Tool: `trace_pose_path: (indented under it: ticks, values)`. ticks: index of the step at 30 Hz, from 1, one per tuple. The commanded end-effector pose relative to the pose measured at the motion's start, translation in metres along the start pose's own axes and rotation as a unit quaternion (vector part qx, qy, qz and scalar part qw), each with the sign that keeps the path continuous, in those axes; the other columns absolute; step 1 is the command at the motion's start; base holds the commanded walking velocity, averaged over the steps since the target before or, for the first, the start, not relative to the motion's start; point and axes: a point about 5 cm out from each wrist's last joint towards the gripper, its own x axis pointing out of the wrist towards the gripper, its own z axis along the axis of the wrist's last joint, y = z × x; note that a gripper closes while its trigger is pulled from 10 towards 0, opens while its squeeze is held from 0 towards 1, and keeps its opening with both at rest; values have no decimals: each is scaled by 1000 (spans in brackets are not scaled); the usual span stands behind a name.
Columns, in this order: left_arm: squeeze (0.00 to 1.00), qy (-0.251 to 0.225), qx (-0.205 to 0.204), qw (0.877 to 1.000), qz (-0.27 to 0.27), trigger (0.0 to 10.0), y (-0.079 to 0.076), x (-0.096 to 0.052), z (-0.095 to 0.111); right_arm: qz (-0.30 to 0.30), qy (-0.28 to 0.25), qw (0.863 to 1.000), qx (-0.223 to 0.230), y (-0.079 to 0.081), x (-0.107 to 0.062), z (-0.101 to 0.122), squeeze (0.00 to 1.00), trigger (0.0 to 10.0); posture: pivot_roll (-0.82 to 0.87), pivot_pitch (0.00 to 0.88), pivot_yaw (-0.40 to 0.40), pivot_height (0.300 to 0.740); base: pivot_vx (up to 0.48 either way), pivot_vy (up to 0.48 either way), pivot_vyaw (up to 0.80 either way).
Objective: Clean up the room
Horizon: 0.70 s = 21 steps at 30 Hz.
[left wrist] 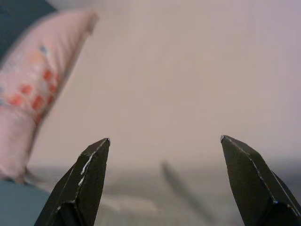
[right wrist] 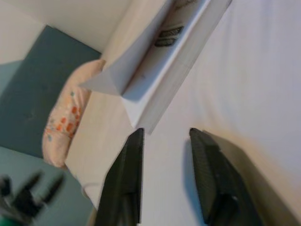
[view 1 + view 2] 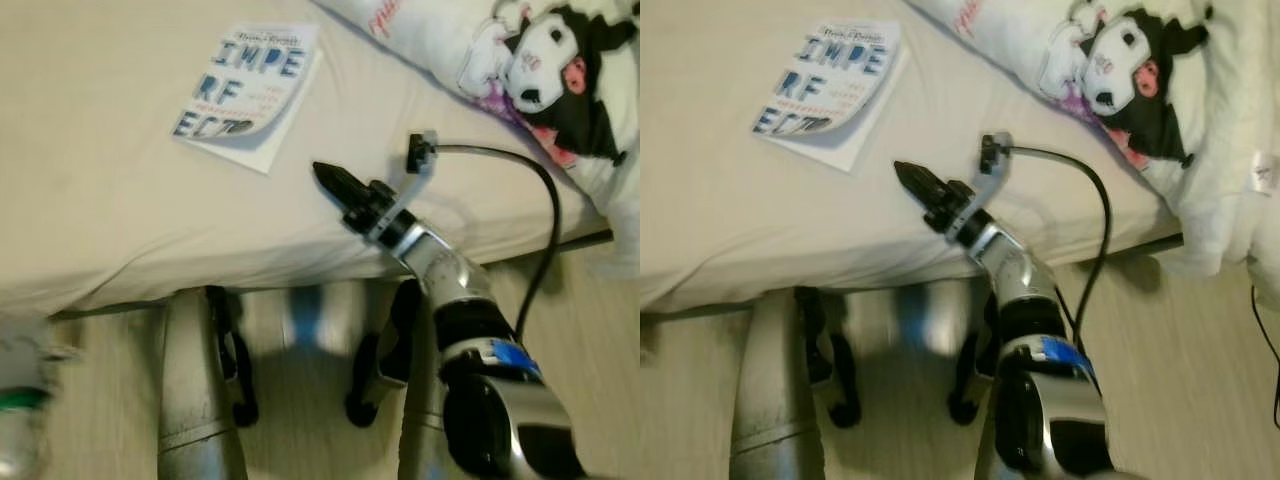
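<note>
A paperback book (image 3: 248, 88) with large blue letters on its white cover lies flat on the beige bed (image 3: 90, 210), its cover corner curling up. My right gripper (image 3: 327, 176) reaches over the bed's edge and points at the book, a short way from its near corner. In the right wrist view its fingers (image 2: 126, 181) stand a little apart with nothing between them, and the book (image 2: 162, 61) is just ahead. My left arm (image 3: 195, 385) hangs beside the bed's edge. My left gripper (image 1: 164, 139) is wide open and holds nothing.
A white pillow printed with a black-and-white cartoon figure (image 3: 545, 60) lies at the bed's right end. A pink dotted cushion (image 2: 63, 120) sits farther along. Pale wood floor (image 3: 590, 330) runs beside the bed. A blurred white and green object (image 3: 20, 410) is at the lower left.
</note>
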Motion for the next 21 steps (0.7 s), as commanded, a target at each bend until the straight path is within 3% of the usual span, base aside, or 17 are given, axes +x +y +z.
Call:
trace_pose_path:
  ticks: [1, 2, 3, 4, 5, 6, 7, 8, 9, 10, 11, 12, 13, 14, 18, 19, 21]
  values:
    - [0, 17, -9, 1000, 5, 10000, -1, 1, -7, -45, 28, 998, 24, -13, -15, -20, 1000, 10000, 7, 382, 43, 483, 0, 0, 0]
    - [0, 17, -9, 1000, 5, 10000, -1, 1, -7, -45, 28, 998, 24, -13, -15, -20, 1000, 10000, 7, 382, 43, 483, 0, 0, 0]
    - [0, -6, -50, 999, -9, 10000, -9, 13, 8, -59, 20, 998, 22, -16, -16, -15, 1000, 10000, 6, 378, 43, 483, 0, 0, 0]
    - [0, -23, -115, 991, -63, 10000, -30, 20, 22, -78, 16, 997, 12, -20, -18, -11, 1000, 10000, 0, 363, 41, 483, 0, 0, 0]
    - [0, -27, -207, 963, -167, 10000, -67, 17, 38, -112, -1, 994, 4, -26, -24, -4, 847, 10000, -10, 352, 40, 483, 0, 0, 0]
    - [0, -27, -207, 963, -167, 10000, -67, 17, 38, -112, -1, 994, 4, -26, -24, -4, 847, 10000, -10, 352, 40, 483, 0, 0, 0]
    - [0, -33, -266, 933, -241, 10000, -92, 12, 50, -135, -13, 991, 0, -30, -28, 0, 847, 10000, -10, 352, 40, 483, 0, 0, 0]
    - [0, -19, -330, 887, -323, 10000, -122, -1, 60, -157, -15, 987, -7, -33, -34, 4, 0, 10000, -26, 344, 39, 483, 0, 0, -644]
    - [0, 1, -364, 849, -382, 10000, -147, -16, 63, -181, -27, 983, -2, -36, -40, 10, 0, 10000, -43, 340, 43, 483, 0, 0, -606]
    - [0, 14, -380, 829, -411, 10000, -160, -25, 64, -194, -33, 980, 1, -37, -44, 14, 0, 10000, -43, 340, 43, 483, 0, 0, -606]
    - [0, 14, -380, 829, -411, 10000, -160, -25, 64, -194, -33, 980, 1, -37, -44, 14, 0, 10000, -43, 340, 43, 483, 0, 0, -606]
    - [0, 36, -393, 803, -447, 10000, -181, -40, 62, -203, -45, 978, 0, -39, -51, 21, 0, 10000, -86, 342, 49, 483, 0, 0, -638]
    - [0, 66, -408, 786, -459, 10000, -199, -50, 58, -210, -56, 976, 0, -38, -57, 28, 0, 10000, -127, 350, 57, 483, 0, 0, -650]
    - [0, 98, -409, 789, -448, 10000, -216, -56, 51, -214, -61, 975, -8, -37, -64, 34, 0, 10000, -152, 352, 60, 483, 0, 0, -675]
    - [0, 147, -413, 799, -412, 10000, -234, -58, 42, -219, -65, 973, -16, -34, -72, 40, 0, 10000, -158, 352, 61, 483, 0, 0, -680]
    - [0, 171, -438, 799, -374, 10000, -236, -54, 39, -221, -66, 973, -23, -32, -76, 43, 0, 10000, -189, 362, 65, 483, 0, 0, -688]
    - [0, 210, -518, 778, -286, 10000, -232, -37, 32, -224, -83, 971, -26, -29, -82, 48, 0, 10000, -219, 371, 59, 483, 0, 0, -331]
